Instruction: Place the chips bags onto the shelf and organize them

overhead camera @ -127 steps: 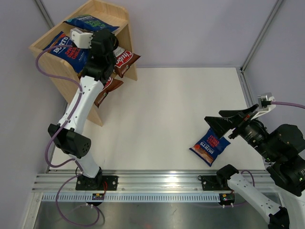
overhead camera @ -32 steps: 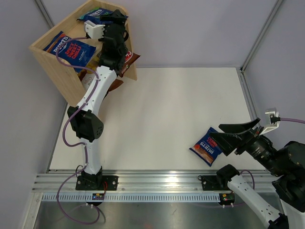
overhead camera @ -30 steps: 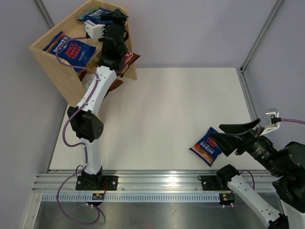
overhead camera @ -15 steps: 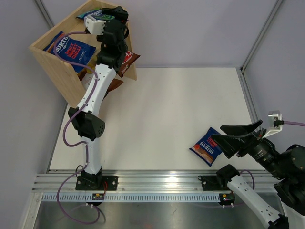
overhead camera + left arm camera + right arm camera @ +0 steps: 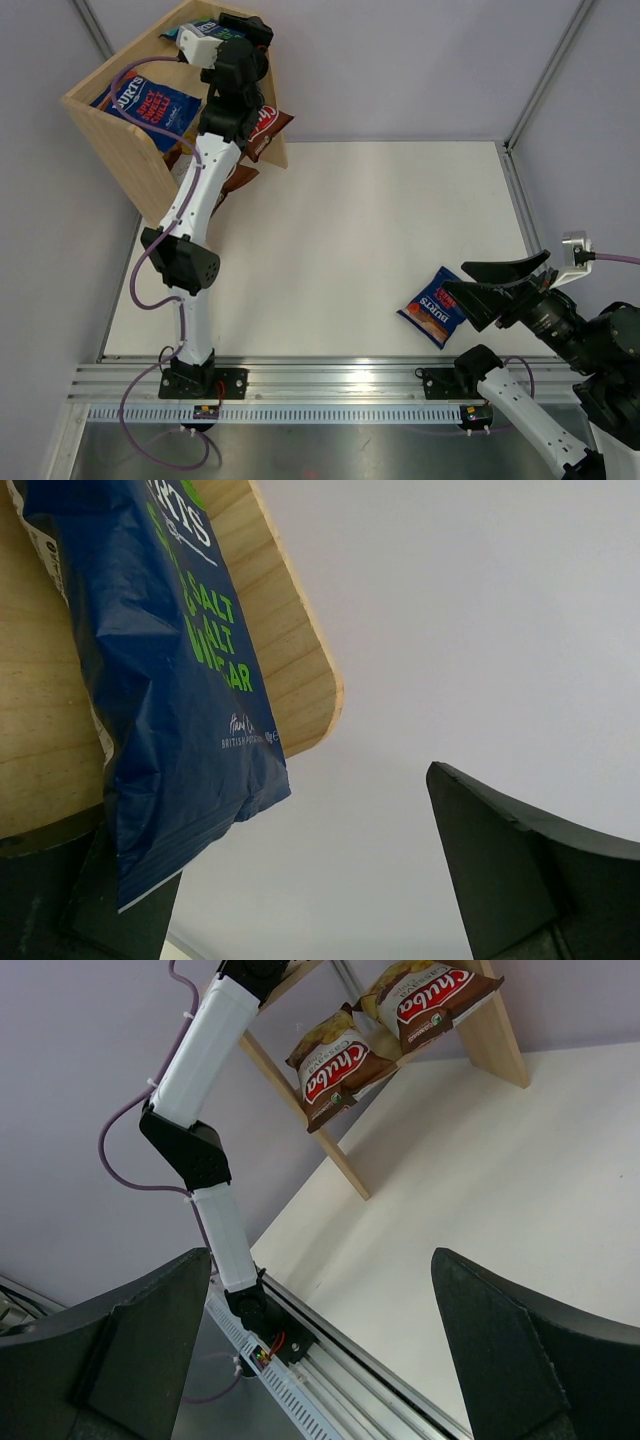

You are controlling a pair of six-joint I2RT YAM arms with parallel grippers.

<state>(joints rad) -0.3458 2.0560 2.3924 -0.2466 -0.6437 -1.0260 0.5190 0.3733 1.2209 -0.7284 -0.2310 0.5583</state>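
L pincer point(image 5: 243, 22) spread wide by blue vinegar bag point(image 5: 170, 680) (green "SALT") on shelf point(image 5: 118, 150) top, far left. "BURTS" chilli bag point(image 5: 150, 103) alongside. Two Chuba bags point(image 5: 335, 1065) on tiers below. R pincer point(image 5: 320, 1260) spread, by loose "BURTS" bag point(image 5: 437, 306) on worktop point(image 5: 350, 230), near right.

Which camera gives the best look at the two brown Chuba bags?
The right wrist view: both Chuba bags show clearly, logos readable. In the top external view the left arm hides most of them. The left wrist view misses them.
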